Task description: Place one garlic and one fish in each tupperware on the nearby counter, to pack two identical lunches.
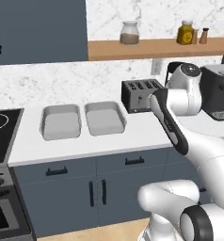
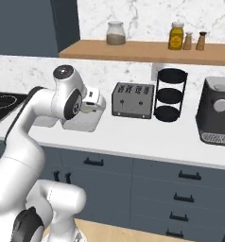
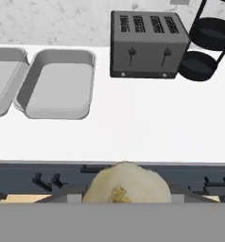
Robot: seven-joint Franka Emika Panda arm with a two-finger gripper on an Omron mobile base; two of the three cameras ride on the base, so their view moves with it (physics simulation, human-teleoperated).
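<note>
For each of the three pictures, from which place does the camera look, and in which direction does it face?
Left base view: behind the arm, to its left, facing two tupperware on the counter; arm rises lower right.
Right base view: behind, to its right, facing the toaster; arm rises lower left.
Hand view: on the hand, looking along the gripper, which holds a garlic, toward the counter.
All three share toaster and counter.

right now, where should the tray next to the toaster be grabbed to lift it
Pinch the tray by its thin rim on the toaster side, straight down from above. It lies flat and open on the counter, too broad to span, and the other tray crowds its opposite side.
</note>
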